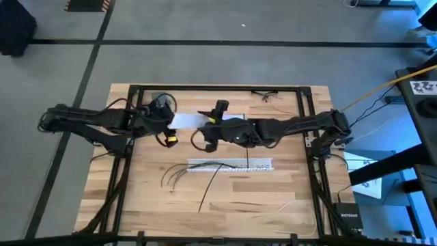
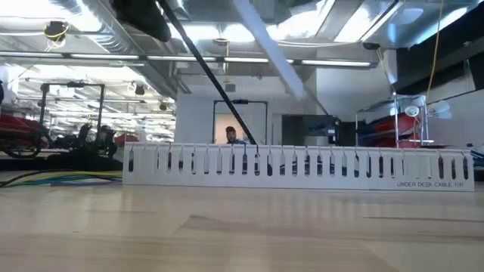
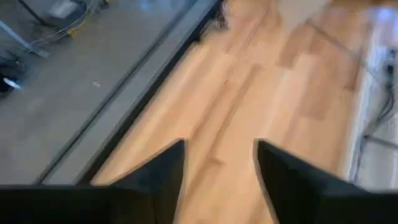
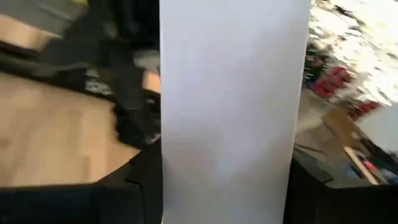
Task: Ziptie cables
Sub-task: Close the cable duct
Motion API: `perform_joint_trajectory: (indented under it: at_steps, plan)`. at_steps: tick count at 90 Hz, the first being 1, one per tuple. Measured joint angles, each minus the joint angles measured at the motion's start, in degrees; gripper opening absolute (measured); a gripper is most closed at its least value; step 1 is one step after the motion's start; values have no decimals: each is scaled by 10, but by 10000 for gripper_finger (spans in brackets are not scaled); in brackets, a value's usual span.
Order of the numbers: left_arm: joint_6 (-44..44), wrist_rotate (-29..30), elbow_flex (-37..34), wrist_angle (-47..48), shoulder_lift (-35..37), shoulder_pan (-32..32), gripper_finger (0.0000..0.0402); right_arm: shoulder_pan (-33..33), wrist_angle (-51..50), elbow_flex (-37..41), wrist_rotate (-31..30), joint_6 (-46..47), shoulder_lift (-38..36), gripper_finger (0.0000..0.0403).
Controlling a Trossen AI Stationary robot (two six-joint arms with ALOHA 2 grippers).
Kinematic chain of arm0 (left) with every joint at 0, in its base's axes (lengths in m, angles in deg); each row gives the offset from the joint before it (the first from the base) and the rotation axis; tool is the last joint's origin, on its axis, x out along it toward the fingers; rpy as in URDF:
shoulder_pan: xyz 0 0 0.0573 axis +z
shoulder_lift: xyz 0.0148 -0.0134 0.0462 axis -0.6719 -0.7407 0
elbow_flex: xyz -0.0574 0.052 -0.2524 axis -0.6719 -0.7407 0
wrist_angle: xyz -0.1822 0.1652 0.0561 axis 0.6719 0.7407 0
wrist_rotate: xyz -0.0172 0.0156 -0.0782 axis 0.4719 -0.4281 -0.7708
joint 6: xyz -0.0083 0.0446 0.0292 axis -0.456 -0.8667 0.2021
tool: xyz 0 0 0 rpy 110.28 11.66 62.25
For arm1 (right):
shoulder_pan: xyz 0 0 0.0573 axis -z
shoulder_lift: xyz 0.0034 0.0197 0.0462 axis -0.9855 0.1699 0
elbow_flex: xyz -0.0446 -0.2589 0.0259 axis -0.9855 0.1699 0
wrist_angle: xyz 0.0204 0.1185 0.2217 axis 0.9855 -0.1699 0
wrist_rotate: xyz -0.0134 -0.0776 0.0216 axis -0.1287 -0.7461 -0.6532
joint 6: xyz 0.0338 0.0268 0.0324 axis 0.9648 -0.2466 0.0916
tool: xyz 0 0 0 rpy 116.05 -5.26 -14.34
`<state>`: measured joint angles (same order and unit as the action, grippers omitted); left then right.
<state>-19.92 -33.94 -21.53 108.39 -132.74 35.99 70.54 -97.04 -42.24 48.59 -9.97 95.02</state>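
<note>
The cables (image 1: 179, 174), a loose bundle of thin dark wires with splayed ends, lie flat on the wooden table at the left end of a white perforated strip (image 1: 229, 166). In the low view their greenish ends (image 2: 64, 180) show left of that strip (image 2: 295, 168). My right gripper (image 1: 206, 124) hovers over the table's middle, far of the cables, shut on a flat white strip (image 1: 186, 121). My left gripper (image 1: 168, 131) is just left of it, open, with only bare table between its fingers (image 3: 217, 180). My right gripper has the flat white strip (image 4: 235, 155) between its two fingers, and the strip fills the gap between them. The fingers come roughly level from the table's right. The strip runs on past them toward my left gripper and is lifted clear of the table (image 2: 274, 57).
A thin stiff black strip (image 1: 213, 184) lies slanting from the perforated strip toward the near edge. More thin wires (image 1: 268, 94) lie at the far right corner. A black frame (image 1: 218, 87) runs round the tabletop. Bare wood (image 1: 259, 212) stretches along the near side.
</note>
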Motion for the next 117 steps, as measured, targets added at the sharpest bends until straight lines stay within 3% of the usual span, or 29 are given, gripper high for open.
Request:
perform_joint_trajectory:
  at_steps: [29,46,63,88,97,117]
  plan:
    - [-1,-4,-23,-4,-5,-19,184,-47,-267,-11,10,168,-73,216]
    - [-15,-115,-83,-134,-20,-16,184,-74,-405,8,50,283,-79,216]
    - [-39,-170,-112,-250,-95,-16,184,-107,-447,52,73,358,-80,216]
    - [-91,-233,-113,-394,-260,-16,184,-149,-461,134,31,432,-80,216]
    - [-91,-285,-113,-427,-296,-16,184,-153,-460,160,25,450,-80,216]
    - [-93,-288,-113,-447,-354,-14,184,-151,-453,188,14,459,-79,216]
